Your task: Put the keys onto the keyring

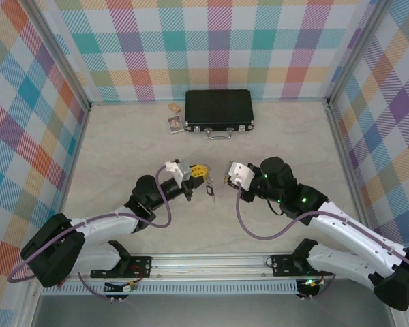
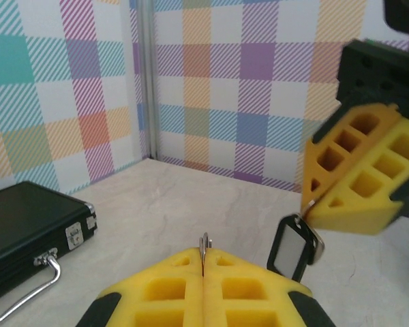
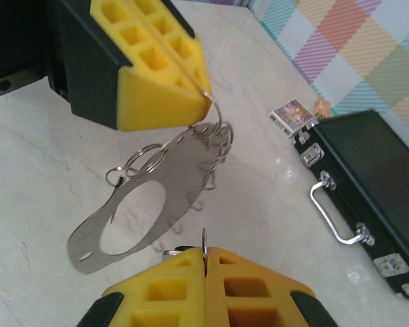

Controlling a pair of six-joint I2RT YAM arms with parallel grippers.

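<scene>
My left gripper [image 1: 203, 173] is shut, pinching a thin wire loop [image 2: 204, 244] between its yellow fingertips. In the right wrist view that loop belongs to the keyring [image 3: 157, 184], a flat grey metal hoop with small wire loops along its rim, which hangs tilted from the left gripper [image 3: 203, 95] above the table. My right gripper [image 1: 227, 180] is shut on a thin metal piece [image 3: 204, 240]. In the left wrist view a key with a black oval tag [image 2: 293, 246] dangles from the right gripper [image 2: 308, 208]. The two grippers face each other, tips a short way apart.
A closed black case [image 1: 218, 112] with a metal handle lies at the back of the table, also seen as the case [image 3: 375, 191]. Beside it on the left lie a small card box [image 1: 175, 124] and a small tan object [image 1: 172, 107]. Plaid walls surround the table.
</scene>
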